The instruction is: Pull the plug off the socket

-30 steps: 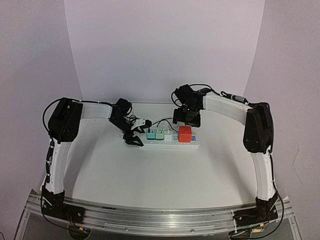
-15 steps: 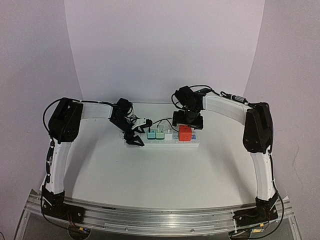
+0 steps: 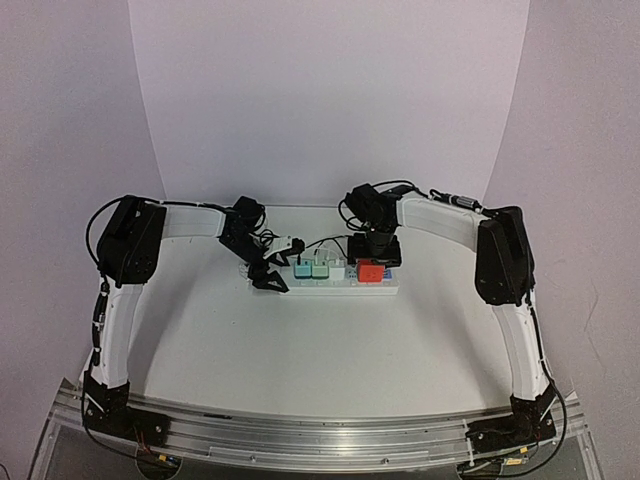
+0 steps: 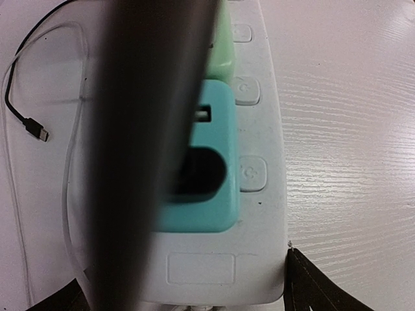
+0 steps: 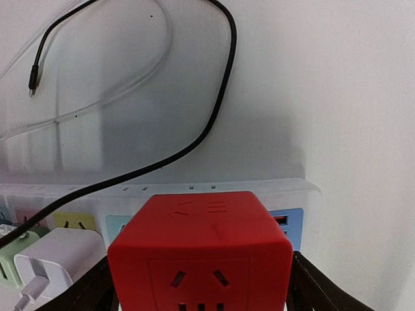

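The socket, a long white power strip (image 3: 335, 285), lies across the middle of the table. A red cube plug (image 3: 371, 272) sits in it near the right end. My right gripper (image 3: 375, 252) is low over the cube. In the right wrist view the cube (image 5: 201, 253) fills the gap between my open fingers (image 5: 310, 288), one close on each side. My left gripper (image 3: 268, 281) is shut on the strip's left end. In the left wrist view the strip (image 4: 259, 259) is held between the fingertips (image 4: 308, 285).
A teal plug (image 3: 301, 268) and a pale green plug (image 3: 320, 268) sit in the strip left of the cube, with a white charger (image 5: 55, 259) beside it. A black cable (image 5: 217, 110) and a clear cable (image 5: 97, 97) trail behind the strip. A blurred dark cable (image 4: 142, 129) crosses the left wrist view.
My right gripper has come down and slightly nearer, from above the red cube to around it. The left gripper and the strip have not moved.
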You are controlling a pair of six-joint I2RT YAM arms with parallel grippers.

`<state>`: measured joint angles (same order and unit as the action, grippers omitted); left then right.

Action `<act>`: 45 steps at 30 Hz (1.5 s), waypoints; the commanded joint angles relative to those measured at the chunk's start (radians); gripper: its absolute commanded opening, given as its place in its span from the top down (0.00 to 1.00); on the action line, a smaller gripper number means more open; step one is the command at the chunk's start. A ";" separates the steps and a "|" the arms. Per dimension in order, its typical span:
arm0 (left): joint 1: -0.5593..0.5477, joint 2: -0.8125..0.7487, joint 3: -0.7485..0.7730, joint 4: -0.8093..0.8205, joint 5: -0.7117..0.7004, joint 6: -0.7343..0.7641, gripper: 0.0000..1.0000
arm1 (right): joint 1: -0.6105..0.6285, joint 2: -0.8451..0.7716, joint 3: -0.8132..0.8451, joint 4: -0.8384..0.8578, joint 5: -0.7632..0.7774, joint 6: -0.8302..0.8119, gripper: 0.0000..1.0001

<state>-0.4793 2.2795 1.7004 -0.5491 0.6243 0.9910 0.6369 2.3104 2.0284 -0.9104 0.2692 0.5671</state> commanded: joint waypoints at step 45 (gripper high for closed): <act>-0.005 0.046 0.064 -0.059 -0.111 -0.012 1.00 | 0.004 -0.034 0.197 -0.065 0.052 -0.087 1.00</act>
<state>-0.4847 2.2927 1.7328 -0.5603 0.5935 0.9871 0.6352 2.3245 2.1478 -0.9788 0.3175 0.4976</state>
